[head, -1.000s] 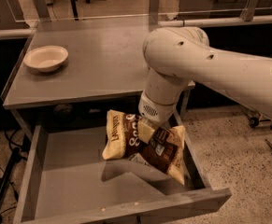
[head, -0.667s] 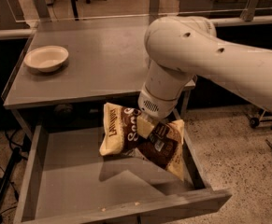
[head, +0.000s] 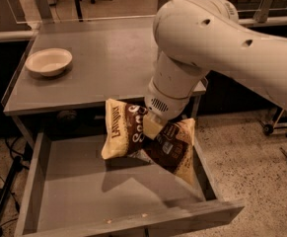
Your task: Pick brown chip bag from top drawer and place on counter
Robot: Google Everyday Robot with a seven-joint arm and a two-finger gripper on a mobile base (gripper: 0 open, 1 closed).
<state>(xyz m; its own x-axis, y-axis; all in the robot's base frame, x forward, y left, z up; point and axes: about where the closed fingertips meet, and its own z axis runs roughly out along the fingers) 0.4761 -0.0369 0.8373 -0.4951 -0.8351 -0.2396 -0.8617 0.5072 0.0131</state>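
Camera view looks down over the desk (head: 108, 68) and the top drawer (head: 74, 191), which stands pulled out toward the near side below the desk's near edge, showing a flat grey floor and low side walls. The robot's big white arm (head: 222, 38) reaches in from the right and bends down over the far right part of the drawer. Its wrist (head: 170, 90) points down and to the left, so the fingers (head: 152, 126) meet the brown chip bag (head: 125, 132) from above, probably the easiest way in past the drawer's walls. The fingers are drawn in narrow on the bag's dark middle. One cream-coloured finger shows pressed into the foil between the lettered left half and the right half; its partner is hidden behind the bag. The pinch folds the bag into a shallow V. The cream-yellow left end juts out to the left of the fingers, and the right end sags lower, down and to the right, close by the drawer's right wall. The bag hangs over the far right part of the drawer, just near of the desk's edge. A shadow (head: 128, 181) on the drawer floor beneath suggests most of the bag is clear of the floor, though whether its low right corner touches anything I cannot tell. Gripping the middle likely keeps the two halves roughly balanced, yet crinkly foil held this way could slip. On the desk a pale bowl (head: 49, 61) sits at the left, well apart from the bare grey stretch in the middle where the bag could be set.
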